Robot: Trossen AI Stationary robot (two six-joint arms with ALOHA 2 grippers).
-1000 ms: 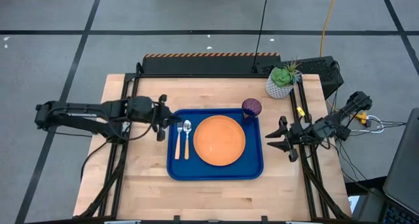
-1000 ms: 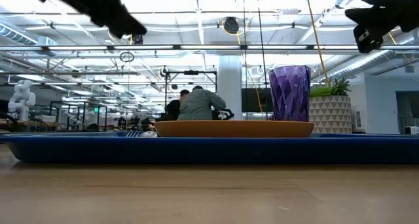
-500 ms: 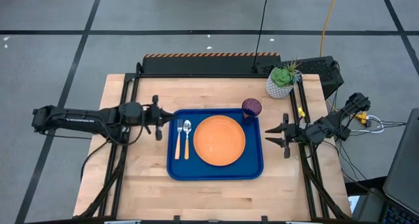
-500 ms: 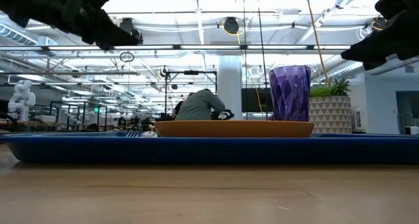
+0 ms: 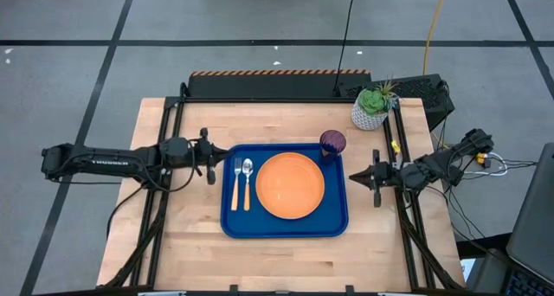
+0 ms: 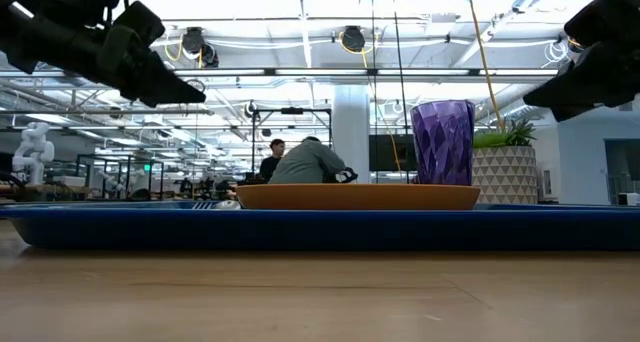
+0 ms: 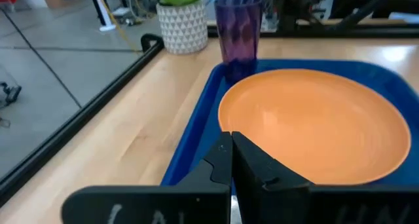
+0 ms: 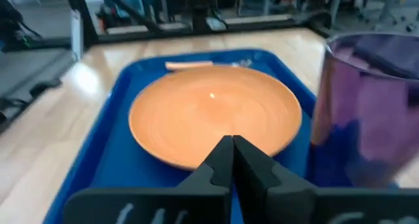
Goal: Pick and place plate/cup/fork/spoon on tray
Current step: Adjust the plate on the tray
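The blue tray (image 5: 234,223) lies in the middle of the table. On it rest the orange plate (image 5: 290,185), the purple cup (image 5: 332,142) standing upright at its far right corner, and the fork (image 5: 235,185) and spoon (image 5: 248,182) side by side at its left end. My left gripper (image 5: 210,162) hovers shut just left of the tray, pointing at it (image 7: 230,137). My right gripper (image 5: 374,181) hovers shut just right of the tray (image 8: 232,141). In the low view both grippers (image 6: 190,94) (image 6: 535,97) hang clear above the table.
A white pot with a green plant (image 5: 372,107) stands at the table's far right corner, behind the cup. Black frame rails (image 5: 169,123) run along the table's left, right and far sides. Bare wood lies near the front edge (image 5: 286,261). People sit in the room behind (image 6: 310,162).
My left gripper has drawn back from over the tray's left rim toward the table's left edge and come lower. My right gripper has shut its wide-open fingers, moved slightly toward the right edge and come lower. The tableware on the tray has not moved.
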